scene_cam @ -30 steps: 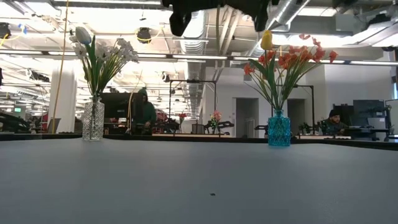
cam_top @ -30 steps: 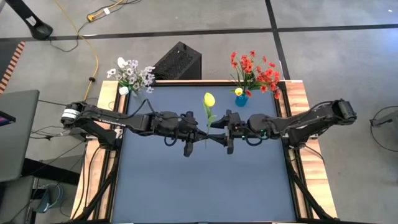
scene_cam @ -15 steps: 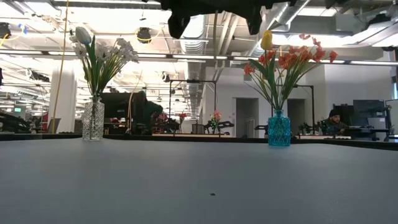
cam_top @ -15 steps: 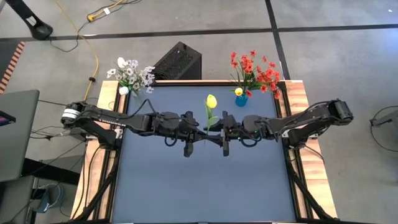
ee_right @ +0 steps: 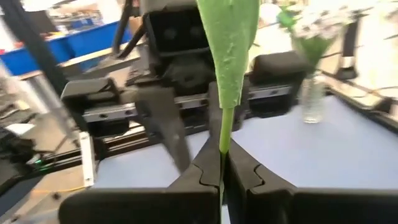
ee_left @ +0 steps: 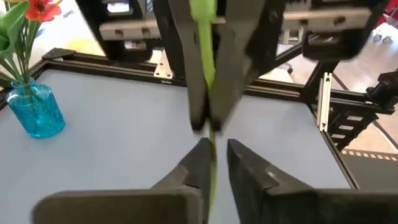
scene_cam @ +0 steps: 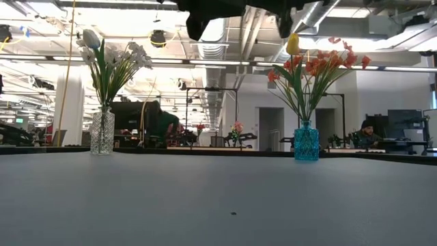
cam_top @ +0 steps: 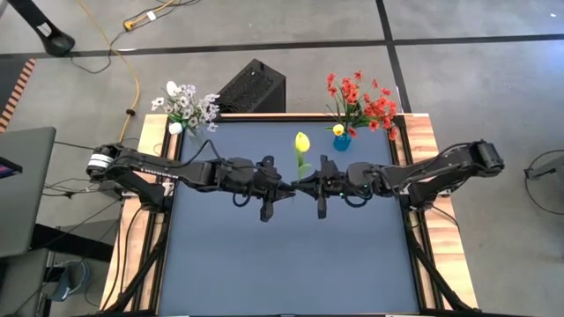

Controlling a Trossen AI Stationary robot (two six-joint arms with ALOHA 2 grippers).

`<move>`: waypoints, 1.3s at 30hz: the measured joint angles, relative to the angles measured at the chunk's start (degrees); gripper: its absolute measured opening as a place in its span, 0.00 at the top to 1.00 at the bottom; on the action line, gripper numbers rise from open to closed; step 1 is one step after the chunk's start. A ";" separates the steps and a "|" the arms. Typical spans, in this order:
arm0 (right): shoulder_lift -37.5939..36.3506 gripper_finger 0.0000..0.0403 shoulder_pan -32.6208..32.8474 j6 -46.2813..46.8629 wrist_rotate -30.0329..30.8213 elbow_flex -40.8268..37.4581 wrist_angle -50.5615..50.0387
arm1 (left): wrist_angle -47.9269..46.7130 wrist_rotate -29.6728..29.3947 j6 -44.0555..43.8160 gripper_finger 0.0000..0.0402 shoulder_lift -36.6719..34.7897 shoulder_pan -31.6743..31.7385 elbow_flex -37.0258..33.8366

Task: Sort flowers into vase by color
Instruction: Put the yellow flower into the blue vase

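A yellow flower on a green leafy stem stands upright in the air over the middle of the table. My right gripper comes from the right and is shut on its stem. My left gripper faces it from the left, a little open. The stem's lower end runs between the left fingers beside one of them. A blue vase holding red flowers and one yellow bloom stands at the far right. At the far left, a clear vase holds white flowers. My left gripper has the stem's lower end close against one finger, with a gap to the other; I cannot tell whether it touches. My right gripper pinches the stem just under the long leaf between its two fingers. The fingers reach in level from the table's right and lie across the stem. The flower stands upright, lifted clear of the table.
A black perforated box sits behind the table's far edge, between the two vases. Wooden rails run along both sides. The near half of the dark table top lies bare below the arms. People sit in the room beyond.
My right gripper has shut on the flower's stem, close in front of my left gripper. Both arms have stayed in place, and the flower remains upright above the table's middle.
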 joint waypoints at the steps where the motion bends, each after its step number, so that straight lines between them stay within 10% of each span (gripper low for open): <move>1: -0.84 0.94 0.23 0.02 0.96 0.00 -1.23 | -0.07 0.01 -0.08 0.89 0.00 0.01 0.00; 12: -21.60 0.94 7.95 8.08 21.22 -10.77 -19.67 | -5.85 -0.96 -7.58 0.65 -1.11 3.62 0.00; 26: -45.85 0.94 8.73 19.91 43.13 -21.62 -38.01 | -6.79 1.47 -9.33 0.64 -1.11 4.44 0.00; 39: -57.18 0.94 3.14 21.45 51.10 -21.59 -46.20 | -9.06 1.45 -9.62 0.64 -1.11 4.44 0.00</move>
